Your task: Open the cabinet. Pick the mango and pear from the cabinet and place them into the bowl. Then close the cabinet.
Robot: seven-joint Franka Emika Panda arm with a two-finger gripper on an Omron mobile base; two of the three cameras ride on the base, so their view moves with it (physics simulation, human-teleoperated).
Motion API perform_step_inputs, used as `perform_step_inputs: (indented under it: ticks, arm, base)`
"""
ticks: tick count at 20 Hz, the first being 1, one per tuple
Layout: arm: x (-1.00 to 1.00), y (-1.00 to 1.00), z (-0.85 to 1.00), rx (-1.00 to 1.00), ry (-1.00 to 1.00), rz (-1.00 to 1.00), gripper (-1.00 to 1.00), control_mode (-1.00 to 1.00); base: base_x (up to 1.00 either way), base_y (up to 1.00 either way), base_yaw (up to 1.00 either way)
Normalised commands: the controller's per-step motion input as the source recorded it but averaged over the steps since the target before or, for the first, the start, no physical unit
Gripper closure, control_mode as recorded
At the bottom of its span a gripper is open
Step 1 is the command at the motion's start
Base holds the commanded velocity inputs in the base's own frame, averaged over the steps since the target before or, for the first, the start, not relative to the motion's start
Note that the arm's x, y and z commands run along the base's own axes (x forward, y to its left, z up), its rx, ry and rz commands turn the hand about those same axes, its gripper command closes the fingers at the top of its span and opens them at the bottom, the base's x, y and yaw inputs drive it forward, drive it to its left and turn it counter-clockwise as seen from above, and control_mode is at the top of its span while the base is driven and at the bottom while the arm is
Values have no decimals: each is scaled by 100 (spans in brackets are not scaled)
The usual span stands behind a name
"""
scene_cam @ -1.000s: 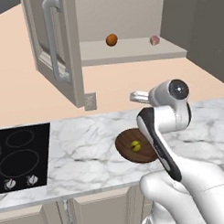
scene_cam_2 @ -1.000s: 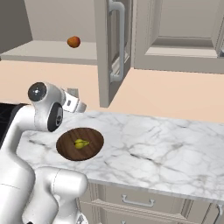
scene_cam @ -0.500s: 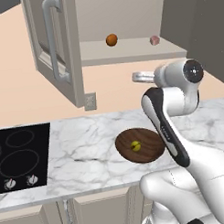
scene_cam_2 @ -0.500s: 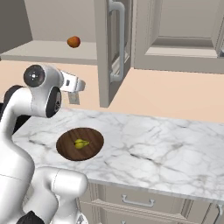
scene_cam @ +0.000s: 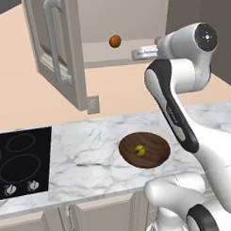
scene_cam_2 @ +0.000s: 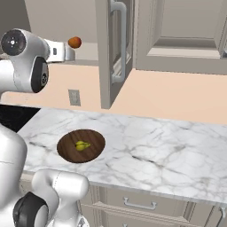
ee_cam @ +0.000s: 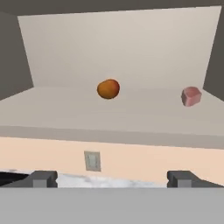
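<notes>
The cabinet (ee_cam: 65,109) stands open, its left door (scene_cam: 53,49) swung out towards me. On its shelf lies the orange mango (ee_cam: 108,89), also in the left base view (scene_cam: 115,41) and the right base view (scene_cam_2: 75,42). My gripper (scene_cam: 134,54) is raised to shelf height just in front of the cabinet, pointing in at the mango. It is open and empty, with its fingertips (ee_cam: 41,178) wide apart. The dark wooden bowl (scene_cam: 158,151) sits on the marble counter below, with the small yellow-green pear (scene_cam: 140,150) in its middle.
A small pink object (ee_cam: 191,96) sits on the shelf to the right of the mango. A black cooktop (scene_cam: 20,158) is set in the counter at the left. A wall outlet (scene_cam: 93,104) is under the cabinet. The right door (scene_cam_2: 177,35) is open too.
The arm has risen from just above the bowl to the height of the cabinet shelf. The gripper stays open. The pear lies in the bowl throughout.
</notes>
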Motion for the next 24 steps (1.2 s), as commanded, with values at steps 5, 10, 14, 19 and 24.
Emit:
perform_step_inputs:
  ticks: [5, 10, 14, 19, 24]
  arm:
    - [44, 0, 2, -2, -2, 1, -100, -100]
    - [82, 0, 0, 0, 11, 0, -100, -100]
    - [90, 6, 0, 0, 7, -1, -100, -100]
    - [83, 22, 0, 0, 1, -3, -100, -100]
    - [53, 39, 0, 0, 0, -5, -100, -100]
  base:
    - [0, 0, 0]
    - [0, 0, 0]
    - [0, 0, 0]
    - [0, 0, 0]
    - [0, 0, 0]
